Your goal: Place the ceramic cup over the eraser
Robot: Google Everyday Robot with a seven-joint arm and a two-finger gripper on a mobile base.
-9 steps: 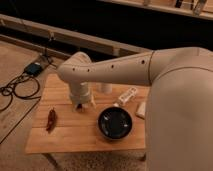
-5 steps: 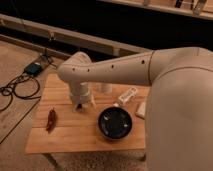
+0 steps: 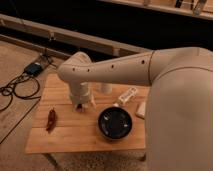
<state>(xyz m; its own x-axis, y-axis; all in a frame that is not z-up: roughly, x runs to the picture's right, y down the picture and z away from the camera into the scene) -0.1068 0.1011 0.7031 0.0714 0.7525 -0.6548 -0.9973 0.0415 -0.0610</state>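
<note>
My gripper (image 3: pixel 83 103) hangs well above the wooden table (image 3: pixel 65 137), left of centre, at the end of the thick white arm. A small white cup (image 3: pixel 106 88) stands just behind and to the right of it, partly hidden by the arm; I take it for the ceramic cup. It stands apart from the gripper. The black eraser does not show; the gripper and wrist cover the spot beneath them.
A round black bowl (image 3: pixel 115 123) sits right of the gripper. A white bottle-like object (image 3: pixel 127 95) and a flat white block (image 3: pixel 141 109) lie further right. A dark red chili (image 3: pixel 51 119) lies at the left. Cables (image 3: pixel 15 90) run across the floor left of the table.
</note>
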